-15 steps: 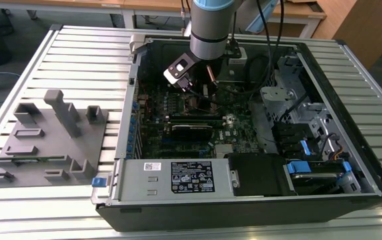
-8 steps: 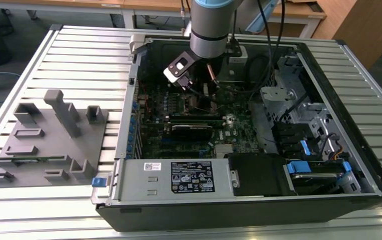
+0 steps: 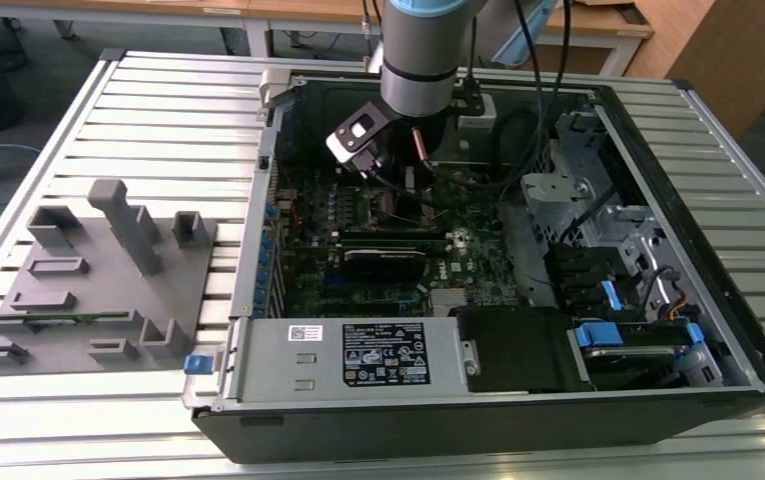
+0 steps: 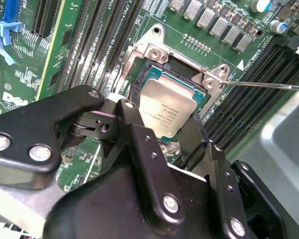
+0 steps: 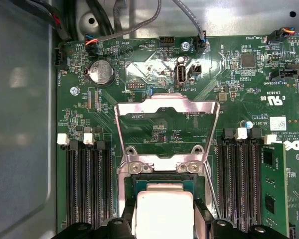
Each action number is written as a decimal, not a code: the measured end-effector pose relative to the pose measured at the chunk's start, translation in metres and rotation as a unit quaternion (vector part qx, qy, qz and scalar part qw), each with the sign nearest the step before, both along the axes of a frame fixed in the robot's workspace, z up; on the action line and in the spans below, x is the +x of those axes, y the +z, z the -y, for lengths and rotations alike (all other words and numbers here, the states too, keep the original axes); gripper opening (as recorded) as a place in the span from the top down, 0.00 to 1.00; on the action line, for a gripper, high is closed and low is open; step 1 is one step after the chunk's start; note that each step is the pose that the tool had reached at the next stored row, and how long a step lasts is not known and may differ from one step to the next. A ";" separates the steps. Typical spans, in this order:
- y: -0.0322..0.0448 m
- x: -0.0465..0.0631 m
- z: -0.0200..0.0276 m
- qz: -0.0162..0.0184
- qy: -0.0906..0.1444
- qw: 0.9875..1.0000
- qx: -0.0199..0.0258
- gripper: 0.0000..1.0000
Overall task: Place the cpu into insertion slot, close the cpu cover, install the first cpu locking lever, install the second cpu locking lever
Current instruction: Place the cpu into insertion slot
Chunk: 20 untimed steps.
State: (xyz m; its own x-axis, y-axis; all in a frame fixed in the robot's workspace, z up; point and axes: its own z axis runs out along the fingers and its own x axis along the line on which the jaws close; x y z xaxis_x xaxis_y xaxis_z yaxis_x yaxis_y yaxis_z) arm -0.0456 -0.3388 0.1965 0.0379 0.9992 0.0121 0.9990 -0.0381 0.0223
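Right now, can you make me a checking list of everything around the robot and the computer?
Surface: slatted metal table, with an open computer case on it.
Job's things: cpu at the socket; cpu cover swung open; thin lever rod sticks out from the socket.
Clutter: grey holder tray at the exterior view's left of the case.
Grippers: tool shut on the cpu's two sides.
Cables: black cables beside the arm; wires plugged into the green board.
Surroundings: wooden furniture beyond the table.
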 end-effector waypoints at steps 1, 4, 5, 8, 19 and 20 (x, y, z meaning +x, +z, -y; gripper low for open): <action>-0.0001 0.000 0.0000 0.000 0.000 1.000 0.000 0.46; -0.0006 0.000 0.0000 0.000 0.000 1.000 0.000 0.46; -0.0007 0.000 0.0000 0.000 0.000 1.000 0.000 0.46; -0.0011 0.000 0.0000 0.000 0.000 1.000 0.000 0.46; -0.0019 0.000 0.0000 0.005 0.001 1.000 0.000 0.46; -0.0020 0.000 0.0000 0.005 0.001 1.000 0.000 0.46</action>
State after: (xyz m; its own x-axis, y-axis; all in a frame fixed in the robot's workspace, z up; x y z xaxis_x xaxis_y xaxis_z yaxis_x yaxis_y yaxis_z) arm -0.0454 -0.3387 0.1945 0.0357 0.9993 0.0127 0.9988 -0.0361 0.0329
